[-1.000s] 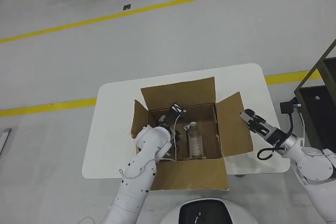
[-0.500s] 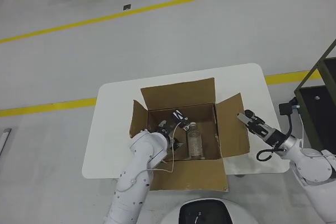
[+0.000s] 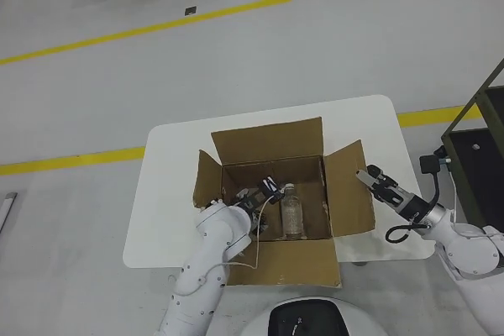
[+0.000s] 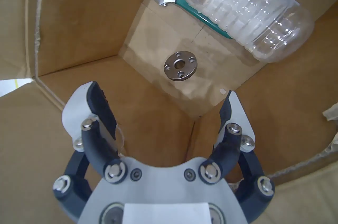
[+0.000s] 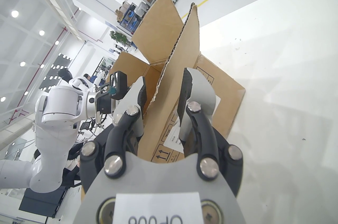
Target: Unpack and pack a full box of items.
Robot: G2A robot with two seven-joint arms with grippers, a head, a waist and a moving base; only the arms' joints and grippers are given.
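An open cardboard box (image 3: 273, 147) stands on the white table (image 3: 168, 210). On its floor lie a clear plastic bottle (image 4: 243, 3), a green-handled adjustable wrench (image 4: 182, 1) partly under the bottle, and a round metal flange (image 4: 180, 69). My left gripper (image 4: 163, 106) hangs open inside the box above the flange, holding nothing. My right gripper (image 5: 163, 95) is at the box's right flap (image 5: 182, 56), open, with one finger on each side of the flap's edge. The bottle (image 3: 292, 212) also shows from above, beside the left wrist (image 3: 265, 191).
Four flaps stand open around the box. A dark metal rack (image 3: 487, 143) stands to the right of the table. Bare tabletop lies left of the box and behind it.
My left gripper has moved nearer and lower into the box. The right arm has hardly moved.
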